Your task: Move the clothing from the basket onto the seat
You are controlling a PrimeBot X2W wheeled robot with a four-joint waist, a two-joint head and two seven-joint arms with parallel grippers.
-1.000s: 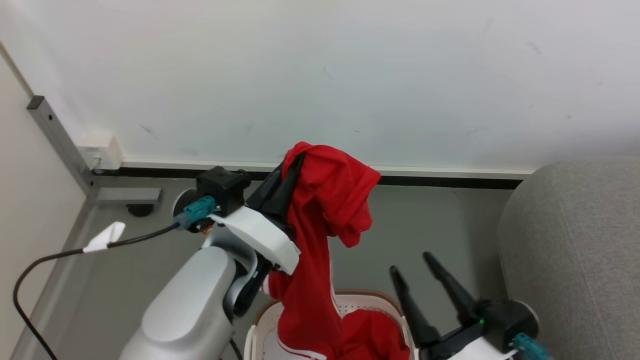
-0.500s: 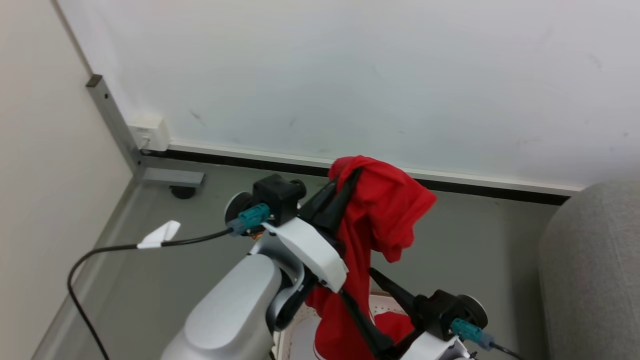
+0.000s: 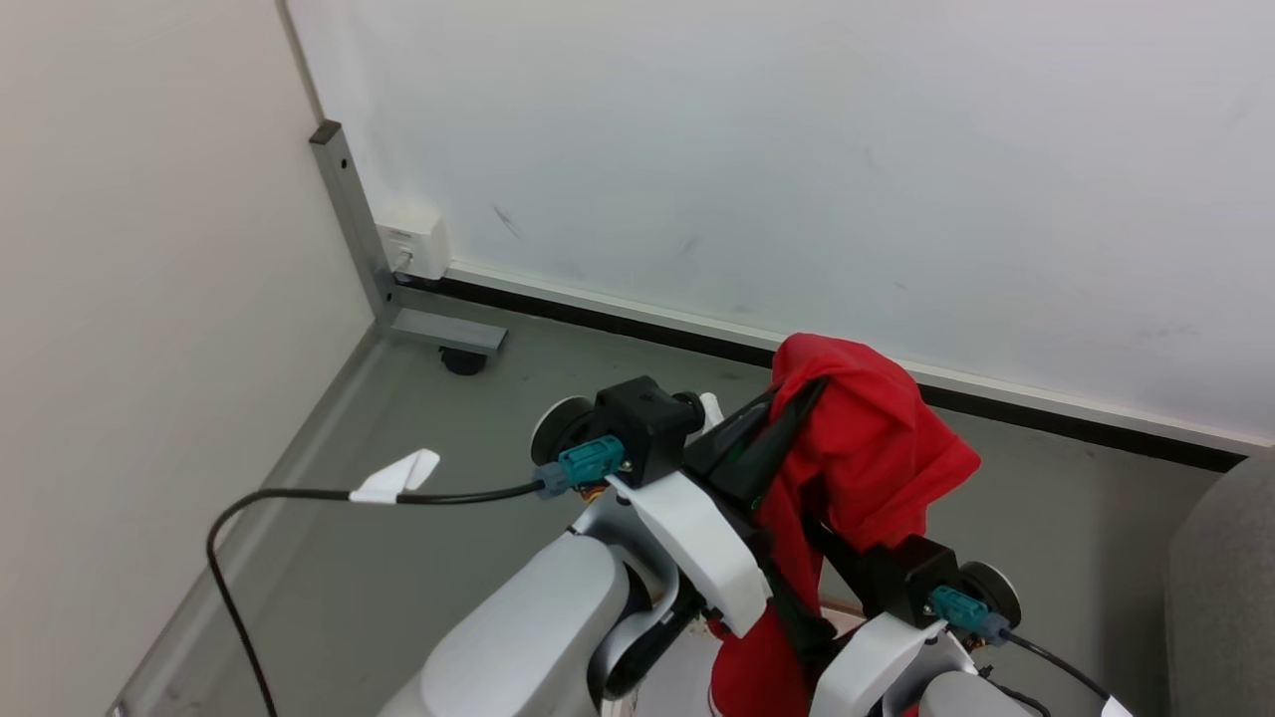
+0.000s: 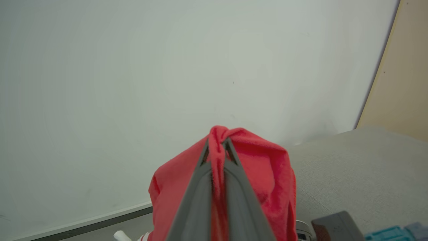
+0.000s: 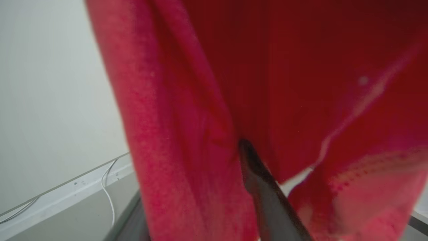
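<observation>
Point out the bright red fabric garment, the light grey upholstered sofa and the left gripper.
Bright red fabric garment (image 3: 877, 458): head view, bunched top fold.
Light grey upholstered sofa (image 3: 1227, 597): head view, rounded edge.
Left gripper (image 4: 218, 144): left wrist view, between its shut jaws.

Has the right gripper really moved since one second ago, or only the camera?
Yes. The right gripper went left, away from the grey sofa, and now reaches into the hanging red garment.

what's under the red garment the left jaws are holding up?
The right gripper pokes up under the red garment: both dark fingers show, a fold of fabric between them. Grey floor lies beyond. Anything directly beneath the hanging cloth is covered.
</observation>
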